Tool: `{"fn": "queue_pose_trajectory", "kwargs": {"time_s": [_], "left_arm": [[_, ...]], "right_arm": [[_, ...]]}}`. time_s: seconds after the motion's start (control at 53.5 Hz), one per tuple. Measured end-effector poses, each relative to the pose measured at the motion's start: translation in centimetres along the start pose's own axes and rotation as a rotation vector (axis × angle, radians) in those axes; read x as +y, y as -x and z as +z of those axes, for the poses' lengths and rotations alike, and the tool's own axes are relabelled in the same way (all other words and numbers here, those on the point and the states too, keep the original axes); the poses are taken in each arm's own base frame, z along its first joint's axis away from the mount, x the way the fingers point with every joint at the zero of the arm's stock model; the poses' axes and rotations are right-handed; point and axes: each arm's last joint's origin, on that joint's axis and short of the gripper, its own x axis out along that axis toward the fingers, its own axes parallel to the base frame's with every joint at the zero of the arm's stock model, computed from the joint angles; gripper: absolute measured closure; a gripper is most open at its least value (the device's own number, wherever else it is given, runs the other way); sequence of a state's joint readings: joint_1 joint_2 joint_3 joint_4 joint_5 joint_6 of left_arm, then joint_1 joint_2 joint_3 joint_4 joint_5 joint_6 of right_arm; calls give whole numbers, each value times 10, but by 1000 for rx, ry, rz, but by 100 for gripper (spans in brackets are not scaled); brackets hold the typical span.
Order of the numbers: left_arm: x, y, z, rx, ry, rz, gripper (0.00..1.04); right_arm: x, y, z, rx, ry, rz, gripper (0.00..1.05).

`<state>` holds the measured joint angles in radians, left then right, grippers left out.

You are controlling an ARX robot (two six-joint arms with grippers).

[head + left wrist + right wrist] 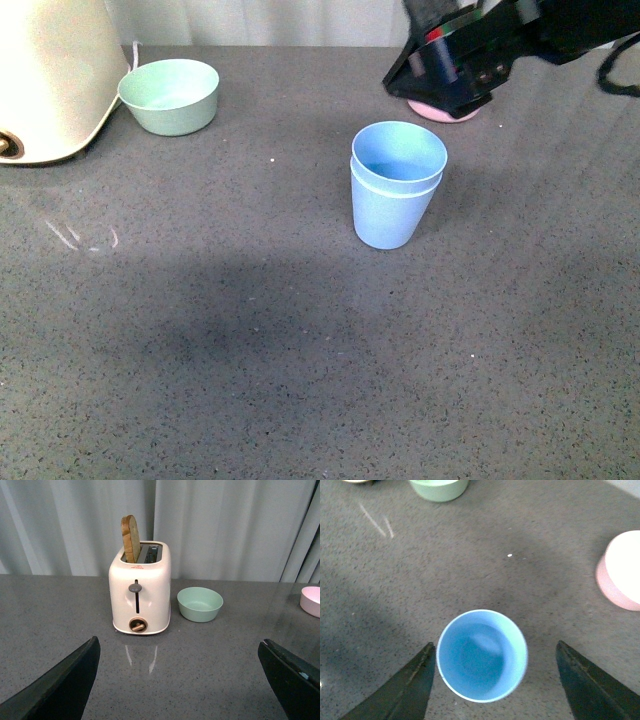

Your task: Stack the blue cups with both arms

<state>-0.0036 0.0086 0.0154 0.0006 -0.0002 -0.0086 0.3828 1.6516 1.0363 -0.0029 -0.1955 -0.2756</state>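
The two blue cups stand upright in the middle of the grey table, one nested inside the other, the inner rim a little above the outer. In the right wrist view the stack is seen from above. My right gripper is open and hovers behind it, over the pink bowl, touching nothing. The right arm shows as black housing with red marks, behind and right of the cups. My left gripper is open and empty over bare table, far from the cups; it is out of the front view.
A cream toaster stands at the far left, with a bread slice in its slot. A mint-green bowl sits beside it. A pink bowl sits under the right arm. A grey curtain closes the back.
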Motion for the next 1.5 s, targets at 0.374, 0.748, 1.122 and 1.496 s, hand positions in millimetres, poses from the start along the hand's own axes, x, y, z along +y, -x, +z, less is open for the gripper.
{"fn": "queue_pose_trajectory", "kwargs": {"time_s": [0.374, 0.748, 1.122, 1.496], "left_arm": [[0, 0, 0, 0, 0, 0, 9], [0, 0, 0, 0, 0, 0, 9], [0, 0, 0, 0, 0, 0, 9], [0, 0, 0, 0, 0, 0, 9]], "right_arm": [[-8, 86, -47, -281, -114, -486, 15], [3, 127, -119, -527, -305, -640, 88], [14, 147, -149, -527, -309, -639, 103], [20, 161, -171, -543, -307, -645, 103]]}}
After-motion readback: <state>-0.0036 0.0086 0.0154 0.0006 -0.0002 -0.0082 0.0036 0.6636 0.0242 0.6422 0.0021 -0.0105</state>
